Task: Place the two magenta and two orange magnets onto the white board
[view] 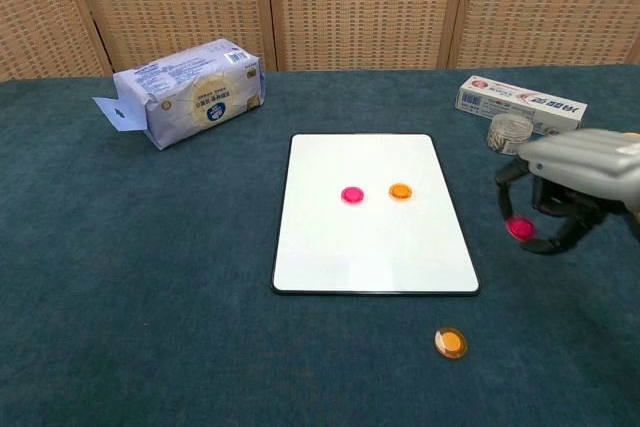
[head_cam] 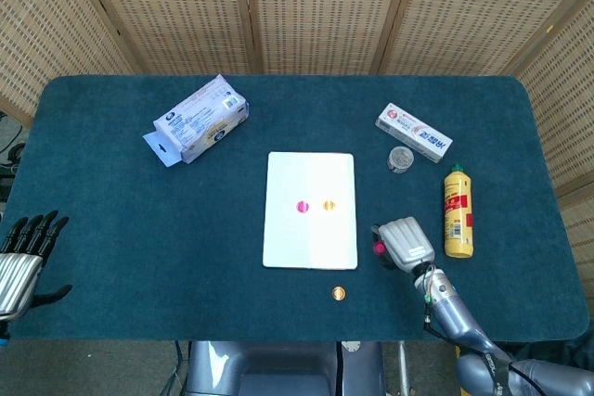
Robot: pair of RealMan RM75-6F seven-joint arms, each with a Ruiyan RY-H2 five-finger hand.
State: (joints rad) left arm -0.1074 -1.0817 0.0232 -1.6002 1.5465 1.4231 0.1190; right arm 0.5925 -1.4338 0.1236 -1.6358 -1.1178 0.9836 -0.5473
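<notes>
My left hand was cut off by the head view's left edge. My right hand ran past the chest view's right edge, hiding the yellow bottle there.

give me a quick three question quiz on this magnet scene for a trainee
1. True or false: two magnets already lie on the white board.
2. What does the right hand hold? A) an orange magnet B) a magenta magnet C) nothing
3. Fill in: the loose orange magnet lies on the cloth, off the board's ____ edge.

Key:
1. True: one magenta, one orange.
2. B: it pinches the magenta magnet right of the board.
3. Near.
</notes>
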